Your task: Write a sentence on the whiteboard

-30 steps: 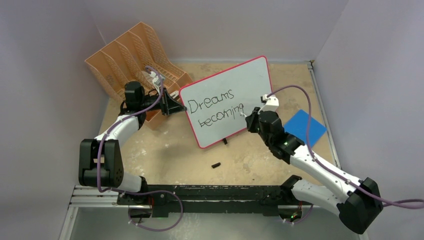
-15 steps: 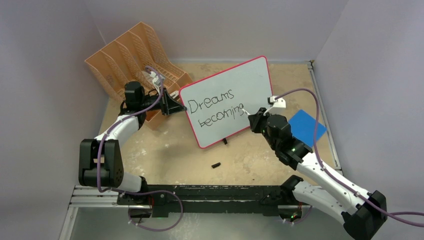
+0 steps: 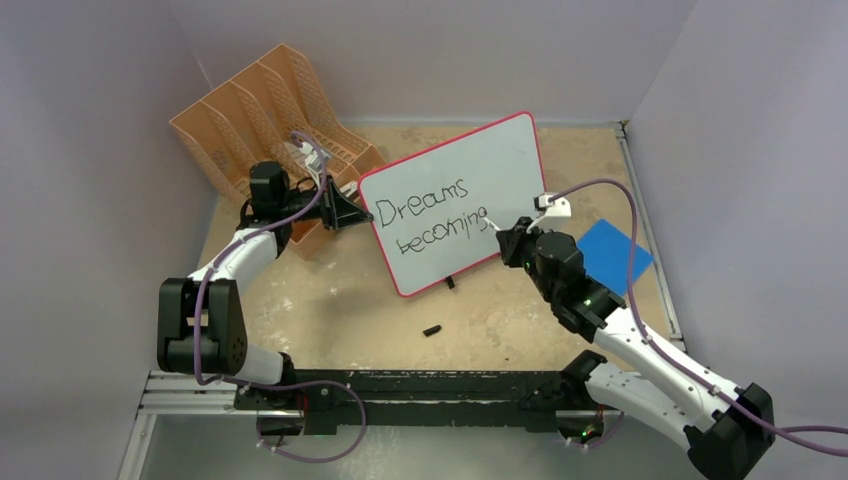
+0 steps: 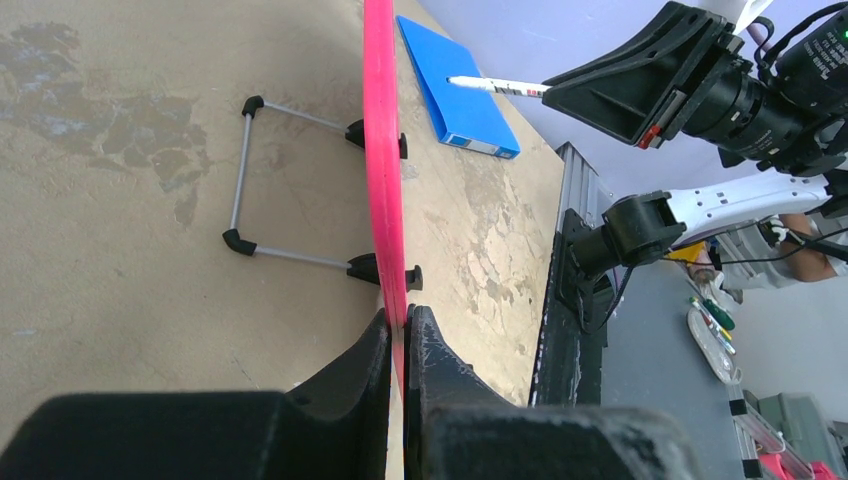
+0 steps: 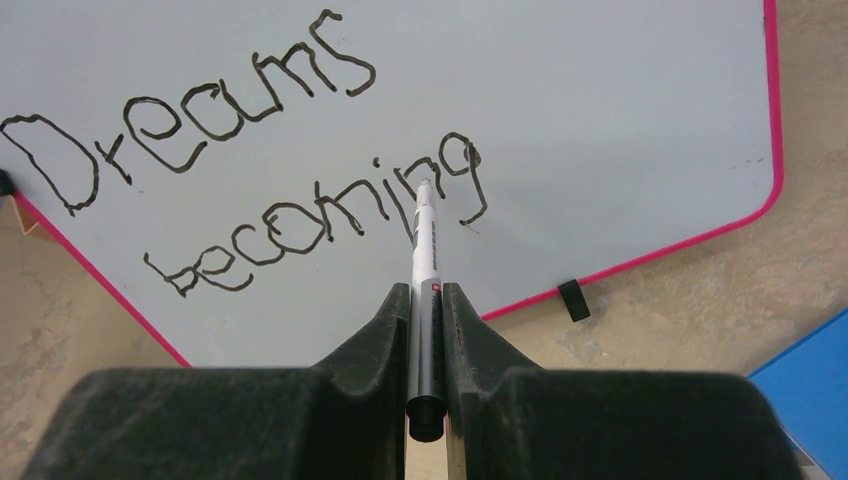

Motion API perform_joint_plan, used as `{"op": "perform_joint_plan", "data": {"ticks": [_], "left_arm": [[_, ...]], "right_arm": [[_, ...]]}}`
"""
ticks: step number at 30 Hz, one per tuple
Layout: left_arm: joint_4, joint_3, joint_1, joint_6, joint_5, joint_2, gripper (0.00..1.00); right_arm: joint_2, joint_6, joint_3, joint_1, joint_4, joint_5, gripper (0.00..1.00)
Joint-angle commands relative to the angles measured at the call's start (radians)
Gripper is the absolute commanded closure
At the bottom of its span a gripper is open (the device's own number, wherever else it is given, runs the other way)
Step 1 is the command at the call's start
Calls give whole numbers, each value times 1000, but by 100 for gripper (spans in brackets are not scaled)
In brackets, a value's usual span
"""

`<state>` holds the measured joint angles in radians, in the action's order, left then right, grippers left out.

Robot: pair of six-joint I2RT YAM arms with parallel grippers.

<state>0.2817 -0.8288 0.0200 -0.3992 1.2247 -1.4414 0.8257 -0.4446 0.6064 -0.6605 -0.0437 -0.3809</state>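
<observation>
The whiteboard point(image 3: 490, 165) stands tilted at mid-table in a red-pink frame. On it the sentence point(image 3: 440, 218) reads "Dreams" over "becoming" in black strokes point(image 5: 250, 150). My left gripper point(image 3: 362, 213) is shut on the whiteboard's left edge; in the left wrist view the red frame point(image 4: 380, 150) runs between its jaws point(image 4: 398, 325). Over at the board's lower right, my right gripper point(image 3: 508, 240) is shut on a black-and-white marker point(image 5: 424, 250). The marker's tip sits just left of the last "g" of "becoming" point(image 5: 470, 175); contact with the board cannot be told.
An orange file rack point(image 3: 265, 110) stands at the back left, behind my left arm. A blue square pad point(image 3: 610, 252) lies right of the board. A small black cap point(image 3: 432, 329) lies on the table in front. A wire stand point(image 4: 240, 170) props the board from behind.
My right arm's elbow has shifted slightly to the right and its gripper has risen a little. The marker tip stays by the end of "becoming". No new stroke shows. The left arm has not moved.
</observation>
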Motion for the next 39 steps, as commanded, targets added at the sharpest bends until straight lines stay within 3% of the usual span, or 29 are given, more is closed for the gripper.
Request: {"op": "perform_joint_plan", "data": {"ticks": [1,8,24,39], "left_arm": [[8,-35,-10,47,-28,24,100],[12,-33,-10,42,-31,24,100],[31,-24,-9,20,-43,24,100],[33,-26,-9,16,-51,21,100]], "right_arm": [[-24,20,-24,-6,-72,37,100],[-25,11,-30,-79,-82,11,100],[128,-114,1,-508,-113,-257,100],[282,-195,31,-651,-142,-463,100]]}}
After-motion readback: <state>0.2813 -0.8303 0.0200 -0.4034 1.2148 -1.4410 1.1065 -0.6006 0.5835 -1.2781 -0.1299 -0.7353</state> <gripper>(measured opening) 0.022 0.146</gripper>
